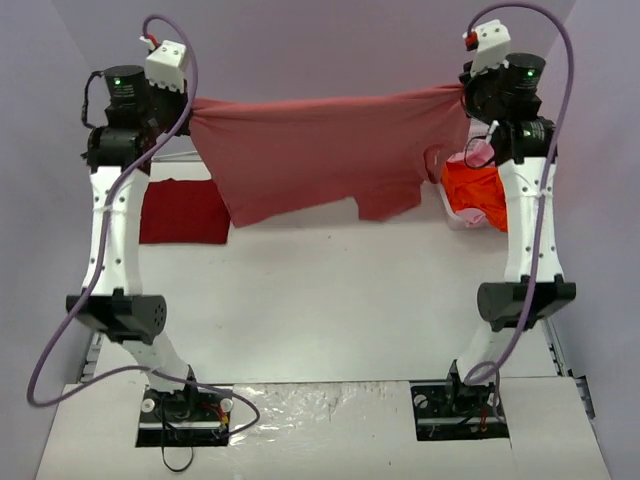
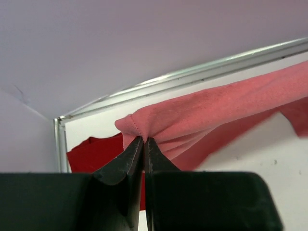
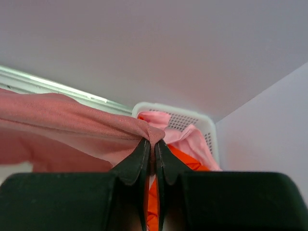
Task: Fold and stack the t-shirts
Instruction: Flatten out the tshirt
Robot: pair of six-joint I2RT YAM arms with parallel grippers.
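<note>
A muted rose-red t-shirt [image 1: 320, 150] hangs stretched in the air between both arms, its lower edge and one sleeve drooping toward the table. My left gripper [image 1: 192, 112] is shut on the shirt's left corner [image 2: 139, 126]. My right gripper [image 1: 464, 92] is shut on its right corner [image 3: 144, 129]. A dark crimson t-shirt [image 1: 183, 211] lies folded flat on the table at the back left, also seen as the crimson t-shirt [image 2: 98, 151] below the left jaws. An orange t-shirt [image 1: 476, 190] and a light pink t-shirt [image 3: 185, 137] sit in the basket.
A white lattice basket [image 3: 192, 118] stands at the back right behind the right arm, the basket [image 1: 458, 215] partly hidden by the arm. A metal rail [image 2: 192, 77] runs along the table's far edge. Both arm bases stand at the near edge.
</note>
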